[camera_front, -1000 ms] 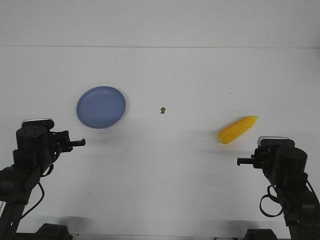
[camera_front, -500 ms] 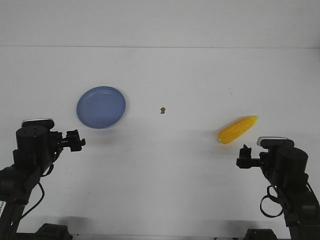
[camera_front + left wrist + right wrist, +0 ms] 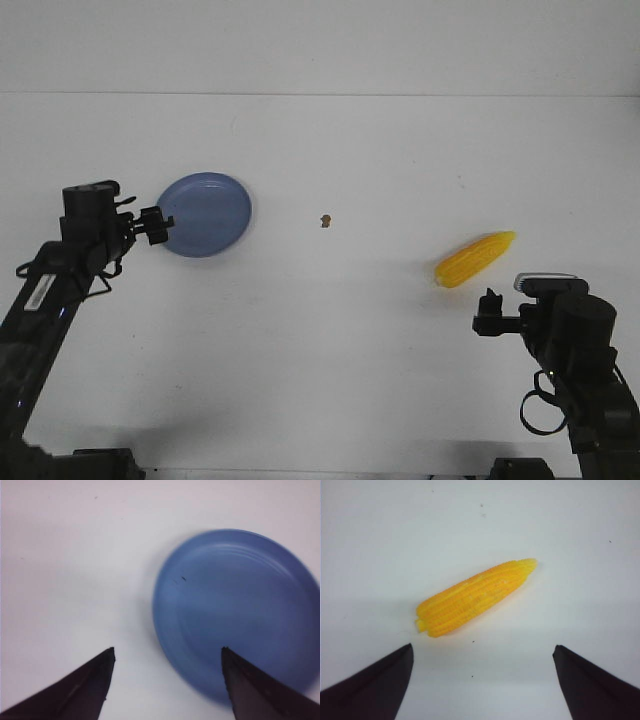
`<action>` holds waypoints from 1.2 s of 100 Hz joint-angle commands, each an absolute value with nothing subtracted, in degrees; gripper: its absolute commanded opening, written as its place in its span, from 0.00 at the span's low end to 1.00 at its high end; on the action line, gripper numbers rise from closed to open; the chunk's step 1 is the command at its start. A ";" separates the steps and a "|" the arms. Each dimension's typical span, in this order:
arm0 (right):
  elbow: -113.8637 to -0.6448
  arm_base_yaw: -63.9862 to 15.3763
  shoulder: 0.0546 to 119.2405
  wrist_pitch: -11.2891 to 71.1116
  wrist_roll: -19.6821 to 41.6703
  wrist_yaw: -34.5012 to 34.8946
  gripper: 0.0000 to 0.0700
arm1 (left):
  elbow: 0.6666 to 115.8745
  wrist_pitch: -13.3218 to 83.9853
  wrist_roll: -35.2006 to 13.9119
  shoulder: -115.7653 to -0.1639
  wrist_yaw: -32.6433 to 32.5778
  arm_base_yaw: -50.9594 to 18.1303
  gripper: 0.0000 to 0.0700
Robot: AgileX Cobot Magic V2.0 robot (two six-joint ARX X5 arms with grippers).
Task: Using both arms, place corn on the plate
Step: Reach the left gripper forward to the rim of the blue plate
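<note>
The yellow corn (image 3: 475, 259) lies on the white table at the right, its thin end pointing far-right. In the right wrist view the corn (image 3: 475, 597) lies just beyond my open, empty right gripper (image 3: 482, 652). In the front view the right gripper (image 3: 487, 316) sits just near-right of the corn's thick end. The blue plate (image 3: 204, 214) lies at the left. My left gripper (image 3: 155, 225) is open and empty at the plate's left rim. In the left wrist view (image 3: 167, 652) one finger stands over the plate's rim (image 3: 165, 630).
A tiny brown speck (image 3: 325, 220) lies on the table between plate and corn. The table's far edge meets a white wall (image 3: 320, 45).
My left arm has moved forward, bringing its gripper from the near left up to the plate's left rim. Both grippers opened from the first frame. The right arm stayed in place.
</note>
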State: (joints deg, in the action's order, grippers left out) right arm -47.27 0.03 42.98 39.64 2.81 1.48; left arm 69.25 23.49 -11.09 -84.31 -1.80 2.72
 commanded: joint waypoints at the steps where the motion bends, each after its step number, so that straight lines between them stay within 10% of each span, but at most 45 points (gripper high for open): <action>1: -47.97 -0.03 43.11 39.00 3.01 1.54 0.85 | 73.03 23.53 -11.46 -90.24 -1.50 3.33 0.62; 52: -47.97 -0.03 43.11 39.05 3.03 1.54 0.85 | 85.86 26.59 -11.20 -112.27 -1.48 4.49 0.61; 62: -47.97 -0.03 43.11 39.05 3.03 1.54 0.85 | 85.86 26.76 -11.20 -112.66 -1.48 4.49 0.49; 73: -47.97 -0.03 43.11 39.05 3.03 1.54 0.85 | 85.86 26.81 -11.16 -112.66 -1.45 4.51 0.00; 120: -47.97 -0.03 43.11 39.03 3.01 1.54 0.85 | 85.69 28.95 -11.05 -103.37 20.14 4.10 0.01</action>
State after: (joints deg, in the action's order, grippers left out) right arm -47.27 0.03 42.98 39.64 2.81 1.48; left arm 84.79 28.25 -11.27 -106.52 16.91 4.54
